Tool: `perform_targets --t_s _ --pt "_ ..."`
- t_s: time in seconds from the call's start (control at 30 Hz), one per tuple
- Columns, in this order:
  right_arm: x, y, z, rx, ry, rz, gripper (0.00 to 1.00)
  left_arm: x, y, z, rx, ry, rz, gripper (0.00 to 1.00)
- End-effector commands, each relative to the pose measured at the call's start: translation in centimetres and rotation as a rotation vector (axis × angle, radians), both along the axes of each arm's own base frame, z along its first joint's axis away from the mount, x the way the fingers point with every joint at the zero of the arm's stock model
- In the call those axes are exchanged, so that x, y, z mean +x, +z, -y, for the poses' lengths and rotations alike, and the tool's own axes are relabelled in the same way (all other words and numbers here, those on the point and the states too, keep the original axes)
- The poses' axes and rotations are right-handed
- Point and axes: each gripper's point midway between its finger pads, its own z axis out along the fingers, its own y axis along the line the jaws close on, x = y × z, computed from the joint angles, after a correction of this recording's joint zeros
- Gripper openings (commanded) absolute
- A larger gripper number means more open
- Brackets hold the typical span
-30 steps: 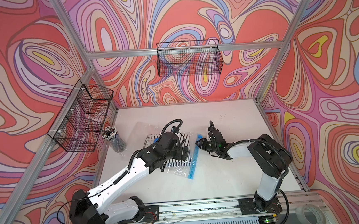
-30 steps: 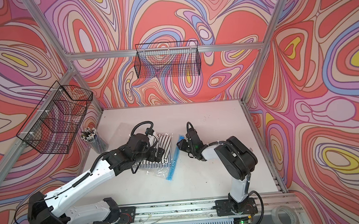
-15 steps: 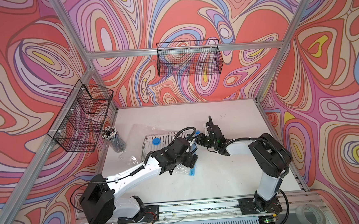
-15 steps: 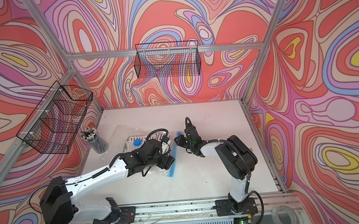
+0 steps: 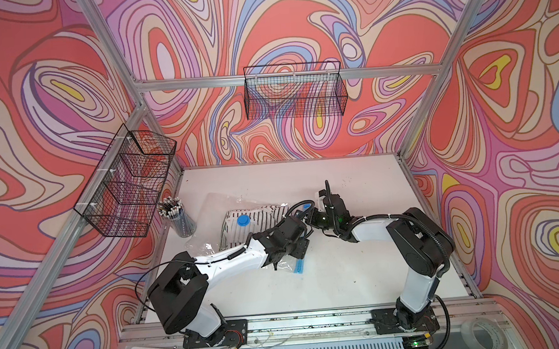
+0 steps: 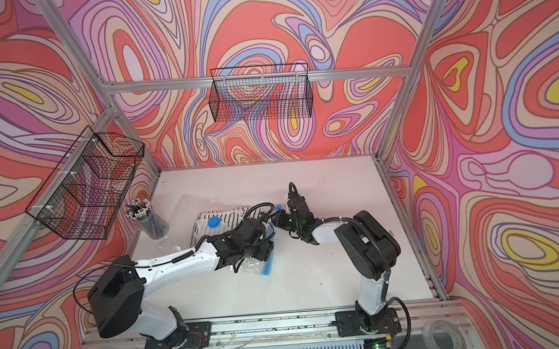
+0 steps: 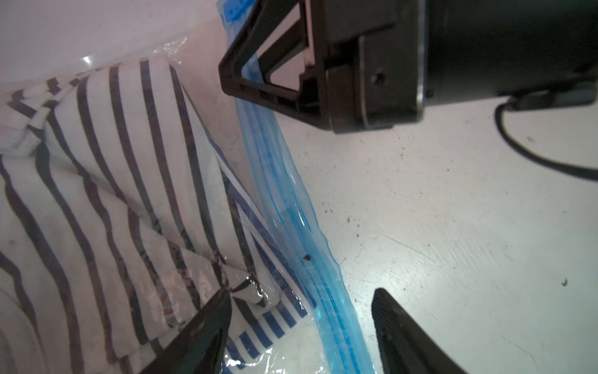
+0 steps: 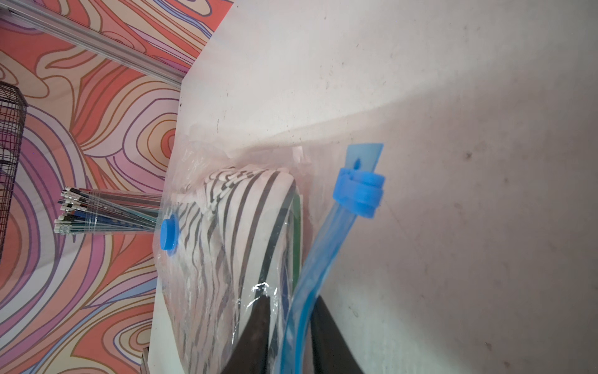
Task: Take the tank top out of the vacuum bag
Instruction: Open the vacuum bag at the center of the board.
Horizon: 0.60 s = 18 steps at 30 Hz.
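One bag slider [image 8: 359, 194], right wrist view

Striped tank top [image 5: 267, 212] inside vacuum bag [image 5: 214, 204], table [image 5: 354, 177]

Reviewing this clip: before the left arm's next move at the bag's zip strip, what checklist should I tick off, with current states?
1. Right end effector clamped on the light-blue plastic zip strip: ok.
2. Left end effector straddling that strip, jaws open: ok.
3. Blue plastic slider clip clear of both end effectors: ok.
4. Zip seal parted: cannot tell.
5. Black-and-white striped fabric tank top out of the clear plastic vacuum bag: not ok, inside.
6. Left jaws clear of the fabric: cannot tell.
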Motion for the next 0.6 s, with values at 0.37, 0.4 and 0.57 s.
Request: perform_targets --t_s 0.37,0.4,0.57 --pt "0.2 -0.4 0.0 0.057 -0.007 -0.016 0.24 2.2 -1.1 0.2 0.059 0.145 0.054 0.57" --pt "0.2 -0.3 0.0 0.062 -0.006 -0.016 0.24 2.3 -1.1 0.4 0.060 0.146 0.058 0.57" --pt "0.1 -0.4 0.0 0.078 -0.008 -0.023 0.24 2.8 -1.7 0.6 0.083 0.170 0.059 0.59"
